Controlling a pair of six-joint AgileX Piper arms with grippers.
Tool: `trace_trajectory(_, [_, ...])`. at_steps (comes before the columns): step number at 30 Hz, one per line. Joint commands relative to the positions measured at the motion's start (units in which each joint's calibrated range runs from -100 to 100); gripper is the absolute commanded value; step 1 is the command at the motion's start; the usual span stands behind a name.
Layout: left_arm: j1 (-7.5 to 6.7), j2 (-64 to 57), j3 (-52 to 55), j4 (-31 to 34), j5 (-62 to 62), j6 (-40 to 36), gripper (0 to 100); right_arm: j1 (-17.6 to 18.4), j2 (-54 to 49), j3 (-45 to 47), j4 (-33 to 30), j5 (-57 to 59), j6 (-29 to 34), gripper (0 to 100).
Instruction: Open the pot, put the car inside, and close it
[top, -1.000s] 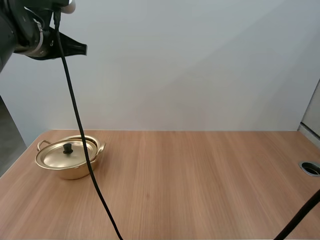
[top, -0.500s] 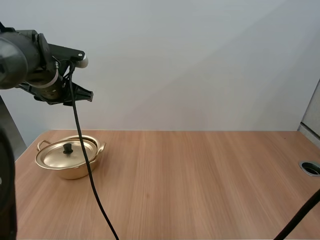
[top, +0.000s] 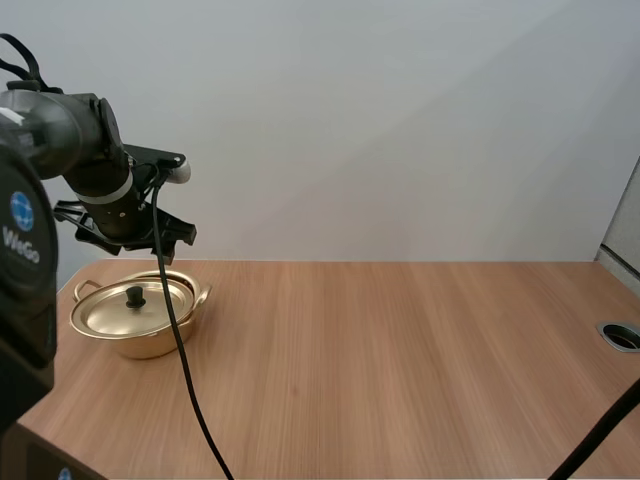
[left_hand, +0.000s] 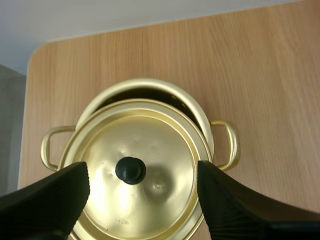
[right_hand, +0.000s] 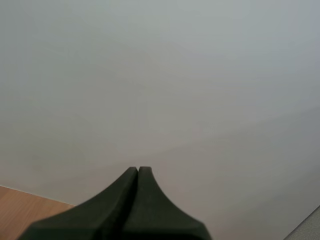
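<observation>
Left wrist view: my left jaws gape wide, aimed down at a slant over pot (left_hand: 201, 120), lid (left_hand: 165, 150) on, knob (left_hand: 131, 170) between tips. High view: left arm (top: 105, 185) bent over pot at bench (top: 400, 350) left-rear corner; right wrist view: right jaws pressed together on nothing.

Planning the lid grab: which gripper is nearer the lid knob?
Left. Left gripper hangs above the pot, jaws open either side of the lid knob. Right gripper, jaws shut, faces the wall, away from the pot.
</observation>
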Motion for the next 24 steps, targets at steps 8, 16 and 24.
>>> trace_trajectory(8, [0.01,1.4,0.0,1.3,5.1,-3.1,100,0.0,0.0,0.0,0.0,0.0,0.0,0])
trace_trajectory(16, [0.01,1.7,0.0,8.0,5.4,-5.8,100,0.0,0.0,0.0,0.0,0.0,0.0,0])
trace_trajectory(24, [0.07,4.9,0.0,8.0,6.5,-6.8,100,0.0,0.0,0.0,0.0,0.0,0.0,0])
